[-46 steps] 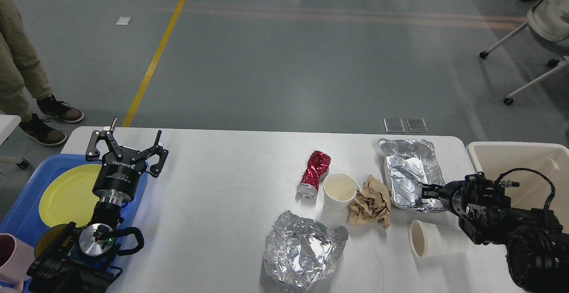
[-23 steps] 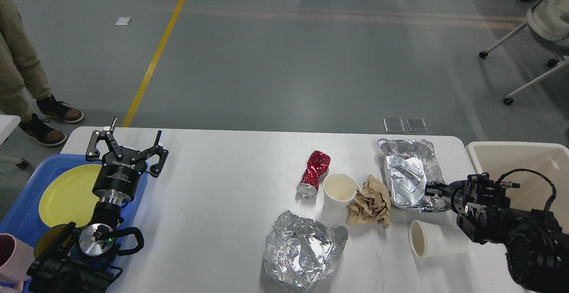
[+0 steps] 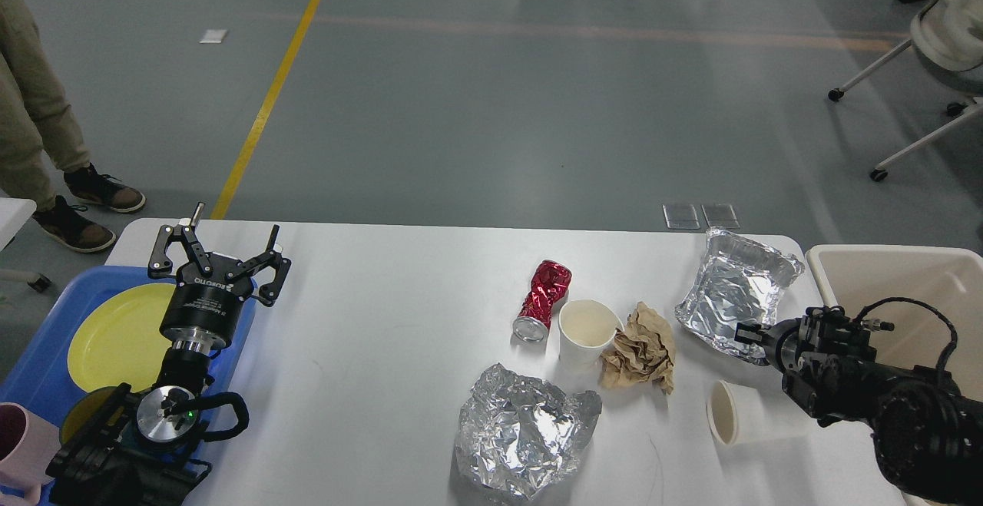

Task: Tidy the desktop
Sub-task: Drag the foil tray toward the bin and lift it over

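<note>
On the white desktop [image 3: 384, 322] lie a crushed red can [image 3: 544, 299], an upright paper cup [image 3: 585, 329], a crumpled brown paper [image 3: 641, 348], a crumpled foil sheet [image 3: 522, 429] and a paper cup on its side [image 3: 741, 414]. My right gripper [image 3: 746, 333] is shut on the near edge of a foil tray [image 3: 733, 291], which rests on the table's right end, close to the beige bin [image 3: 898, 276]. My left gripper [image 3: 221, 249] stands open and empty over the table's left end.
A blue tray [image 3: 46, 352] at the left holds a yellow plate [image 3: 115, 333], with a pink cup [image 3: 19, 444] in the corner. A person's legs [image 3: 38, 122] stand at the far left. An office chair [image 3: 937, 38] is at the back right.
The foil tray is still on the table, now swung a little right toward the bin in my right gripper. The left arm has not moved.
</note>
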You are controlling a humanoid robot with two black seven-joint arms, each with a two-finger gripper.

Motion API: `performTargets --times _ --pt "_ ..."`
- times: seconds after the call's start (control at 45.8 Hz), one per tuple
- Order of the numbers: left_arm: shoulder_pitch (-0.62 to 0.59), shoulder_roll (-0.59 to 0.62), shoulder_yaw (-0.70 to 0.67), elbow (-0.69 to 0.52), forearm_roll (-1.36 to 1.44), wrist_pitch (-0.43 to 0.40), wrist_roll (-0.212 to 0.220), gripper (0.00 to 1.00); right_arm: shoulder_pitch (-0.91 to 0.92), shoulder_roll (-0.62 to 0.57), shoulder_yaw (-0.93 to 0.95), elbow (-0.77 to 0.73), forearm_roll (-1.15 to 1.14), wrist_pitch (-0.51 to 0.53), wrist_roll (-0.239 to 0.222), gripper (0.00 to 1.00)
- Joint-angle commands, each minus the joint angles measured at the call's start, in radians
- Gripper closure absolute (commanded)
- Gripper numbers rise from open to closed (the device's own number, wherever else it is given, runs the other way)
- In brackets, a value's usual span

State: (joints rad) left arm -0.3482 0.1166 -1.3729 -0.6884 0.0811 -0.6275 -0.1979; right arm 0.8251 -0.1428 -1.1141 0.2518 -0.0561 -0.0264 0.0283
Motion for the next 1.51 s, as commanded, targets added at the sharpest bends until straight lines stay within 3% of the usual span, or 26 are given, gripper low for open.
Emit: performTargets --times 0.0,0.109,0.328,0.546,0.721,0.939,1.311,1.485 --pt "0.0 0.0 0.0 0.0 0.0 0.0 0.0 0.04 0.032 -0.004 0.045 0.046 0.012 0.008 -0.016 1.0" --pt "0.0 0.0 0.0 0.0 0.0 0.0 0.0 0.04 0.107 -0.032 0.056 0.13 0.012 0.037 -0.019 1.0" --pt "0.0 0.0 0.0 0.0 0.0 0.0 0.0 0.04 0.362 -0.195 0.076 0.381 0.016 0.158 -0.022 1.0" --pt "0.0 0.0 0.0 0.0 0.0 0.0 0.0 0.04 0.644 -0.352 0.046 0.69 0.022 0.275 -0.08 1.0" --pt "0.0 0.0 0.0 0.0 0.0 0.0 0.0 0.04 0.969 -0.403 -0.15 1.036 0.025 0.261 -0.103 1.0" --pt "0.0 0.0 0.0 0.001 0.0 0.0 0.0 0.04 1.311 -0.388 -0.354 1.345 0.064 0.281 -0.105 1.0" --pt "0.0 0.0 0.0 0.0 -0.001 0.0 0.0 0.04 1.422 -0.396 -0.507 1.431 0.104 0.286 -0.102 1.0" --pt "0.0 0.0 0.0 0.001 0.0 0.0 0.0 0.04 1.346 -0.538 -0.537 1.351 0.122 0.189 -0.107 1.0"
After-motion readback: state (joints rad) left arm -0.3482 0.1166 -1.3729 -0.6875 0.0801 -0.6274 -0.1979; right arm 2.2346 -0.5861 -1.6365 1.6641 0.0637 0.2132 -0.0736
